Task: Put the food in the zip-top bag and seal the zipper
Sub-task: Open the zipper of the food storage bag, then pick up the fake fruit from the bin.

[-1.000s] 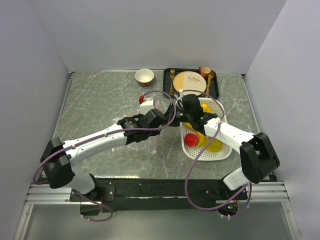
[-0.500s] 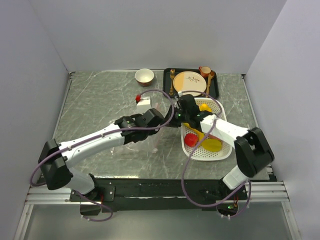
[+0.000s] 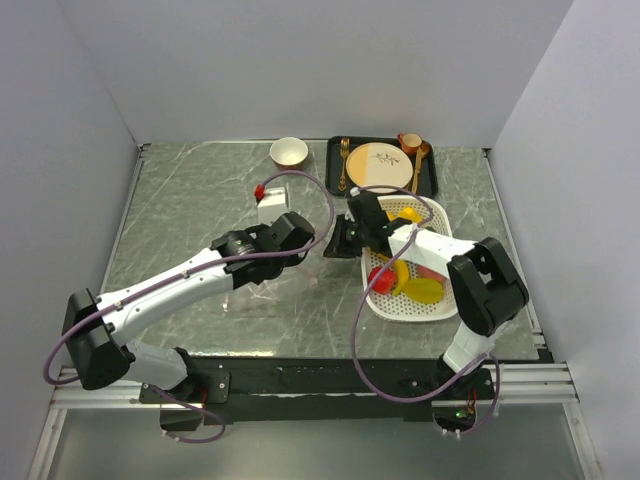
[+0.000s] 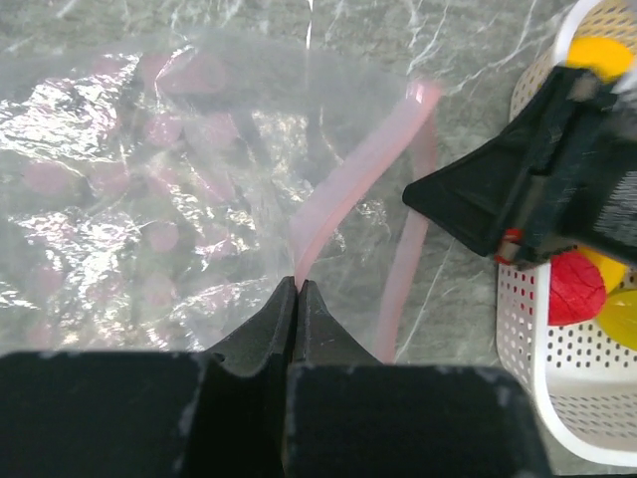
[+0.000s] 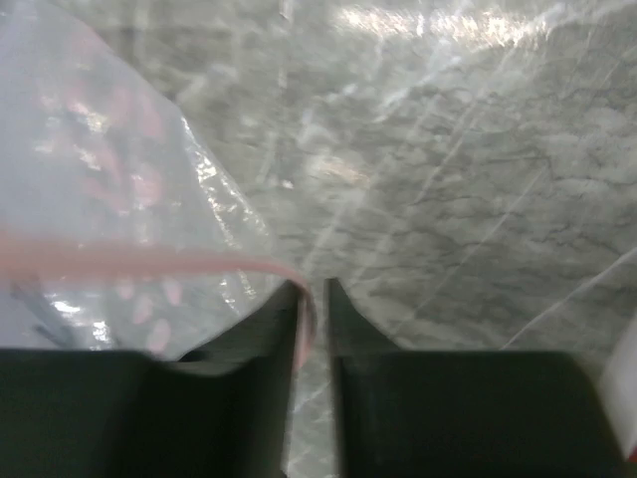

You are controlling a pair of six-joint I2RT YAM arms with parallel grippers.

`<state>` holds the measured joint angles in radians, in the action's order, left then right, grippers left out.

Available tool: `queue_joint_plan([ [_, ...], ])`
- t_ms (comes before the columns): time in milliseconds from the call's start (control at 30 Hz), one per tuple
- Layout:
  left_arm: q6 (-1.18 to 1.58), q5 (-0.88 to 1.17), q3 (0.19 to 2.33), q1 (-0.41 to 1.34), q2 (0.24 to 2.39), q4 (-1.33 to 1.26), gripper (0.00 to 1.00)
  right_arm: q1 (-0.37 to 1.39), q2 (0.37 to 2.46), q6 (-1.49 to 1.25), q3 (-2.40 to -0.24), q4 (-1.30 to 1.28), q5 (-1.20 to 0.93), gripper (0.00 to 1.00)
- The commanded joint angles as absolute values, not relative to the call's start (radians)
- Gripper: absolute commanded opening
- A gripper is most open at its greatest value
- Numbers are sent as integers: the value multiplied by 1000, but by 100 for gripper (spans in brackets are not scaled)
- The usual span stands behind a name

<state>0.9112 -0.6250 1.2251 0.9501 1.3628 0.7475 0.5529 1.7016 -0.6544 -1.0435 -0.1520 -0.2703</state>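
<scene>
**Materials and finish**

Zip-top bag (image 4: pixel 149 199): clear plastic film, crinkled, glossy with glare. Zipper (image 4: pixel 350 184): pale pink plastic, smooth, matt. Basket (image 4: pixel 557 339): white perforated plastic, satin. Surface (image 3: pixel 200 200): grey veined stone look, slight sheen. Left pincer (image 4: pixel 298 291): matt black.

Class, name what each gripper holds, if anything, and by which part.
The left gripper pinches the zipper of the bag. The right gripper has jaws slightly apart around the zipper; grip uncertain.

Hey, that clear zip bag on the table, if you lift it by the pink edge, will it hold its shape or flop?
Probably floppy: the zip-top bag lies crinkled, and the zipper curves loosely away from the left gripper pinching it. Likely very light, since no fruit shows inside. The glossy film may slip.
</scene>
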Motion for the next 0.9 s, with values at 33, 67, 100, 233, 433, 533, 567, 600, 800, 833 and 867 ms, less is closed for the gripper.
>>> queue_joint_plan([
  [33,902,-592,1253,948,1431,695,1,557,1519,-624,-1066,-159,-212,46],
  [67,902,-588,1253,946,1439,687,1,555,1500,-623,-1066,-172,-195,53],
  [100,903,-583,1255,948,1453,681,1,557,1482,-621,-1065,-196,-172,57],
  [233,894,-571,1258,948,1470,658,1,549,1365,-609,-1036,-299,-2,61],
  [433,884,-551,1247,948,1465,637,1,448,1215,-606,-924,-448,175,69],
  [533,873,-529,1229,948,1450,612,1,387,1158,-574,-847,-463,140,69],
  [567,871,-522,1221,946,1441,603,1,361,1138,-565,-830,-468,117,69],
  [600,868,-511,1218,948,1437,591,1,351,1132,-551,-809,-478,118,69],
  [800,853,-494,1212,948,1427,578,1,347,1117,-529,-732,-485,49,71],
  [833,853,-491,1209,946,1424,575,1,347,1121,-532,-727,-482,41,76],
  [867,853,-491,1207,948,1419,575,1,345,1135,-538,-716,-480,35,77],
])
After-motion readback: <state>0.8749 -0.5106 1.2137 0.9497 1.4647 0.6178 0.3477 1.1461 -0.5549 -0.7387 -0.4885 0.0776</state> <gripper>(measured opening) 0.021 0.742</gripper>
